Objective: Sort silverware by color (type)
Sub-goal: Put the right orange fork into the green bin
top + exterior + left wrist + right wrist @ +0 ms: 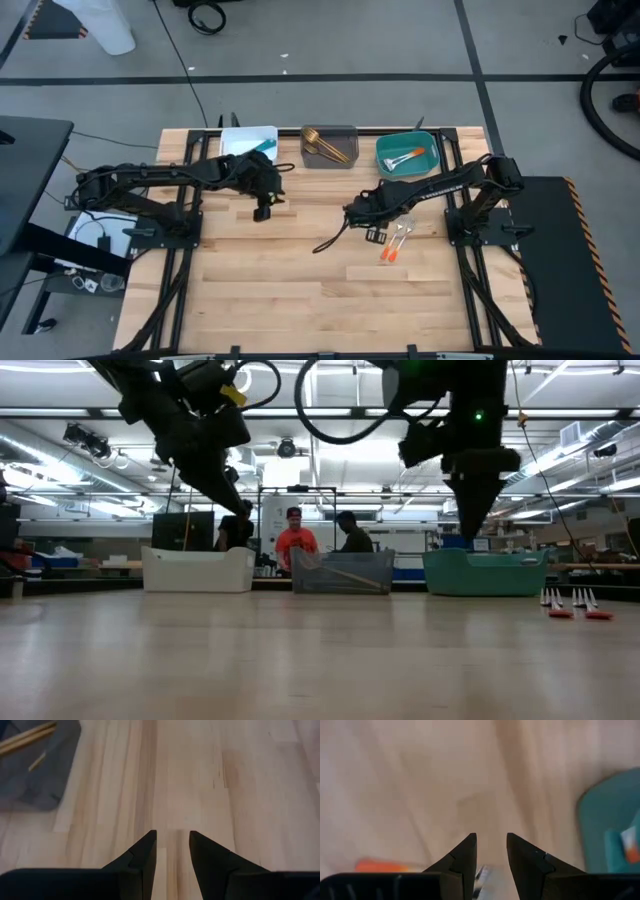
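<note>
Pale butcher-block wood in long glued strips makes up the worktop (300, 290), matte and lightly grained. Along its upper edge in the high view stand three rectangular bins: a white bin (247, 141) at left, a grey bin (330, 146) in the middle holding slim all-gold utensils (325, 146) laid diagonally, and a teal bin (406, 155) at right holding a thin silver piece with an orange handle (404, 157). Right of centre, two orange-handled forks (395, 243) lie loose on the wood, small and thin, silver tines pointing up the frame; the low view shows them at the right edge (572, 606). The right gripper (374, 235) hangs just left of these forks, near but not touching, its dark tapered fingers (461, 857) parted by a narrow gap with nothing between them; an orange handle (380, 866) shows blurred beside them. The left gripper (261, 212) hovers over bare wood below the white bin, well apart from the forks, fingers (142, 855) likewise slightly parted and empty.
</note>
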Action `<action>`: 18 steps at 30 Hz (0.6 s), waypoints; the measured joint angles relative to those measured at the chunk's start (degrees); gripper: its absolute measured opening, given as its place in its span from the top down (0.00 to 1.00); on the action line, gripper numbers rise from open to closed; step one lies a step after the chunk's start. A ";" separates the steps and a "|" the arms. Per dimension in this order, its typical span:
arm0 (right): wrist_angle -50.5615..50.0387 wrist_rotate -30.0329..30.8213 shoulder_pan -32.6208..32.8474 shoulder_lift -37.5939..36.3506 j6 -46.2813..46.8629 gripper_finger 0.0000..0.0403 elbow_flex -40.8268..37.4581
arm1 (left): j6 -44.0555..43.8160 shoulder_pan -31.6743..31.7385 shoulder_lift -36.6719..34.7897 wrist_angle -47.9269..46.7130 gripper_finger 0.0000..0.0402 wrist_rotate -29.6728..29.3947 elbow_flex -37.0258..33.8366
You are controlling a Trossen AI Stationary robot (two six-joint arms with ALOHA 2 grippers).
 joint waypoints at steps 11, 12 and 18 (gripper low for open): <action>-3.74 -13.35 -0.32 0.00 -4.02 0.71 -3.23 | -3.35 0.02 0.00 -0.34 0.69 0.07 0.00; -3.88 -14.22 -0.32 0.00 -4.25 0.71 -4.12 | -3.47 0.02 0.00 -0.34 0.69 0.07 0.00; -3.85 -15.14 0.64 0.02 -9.71 0.71 -8.64 | -3.78 0.02 0.00 -0.25 0.69 0.07 0.00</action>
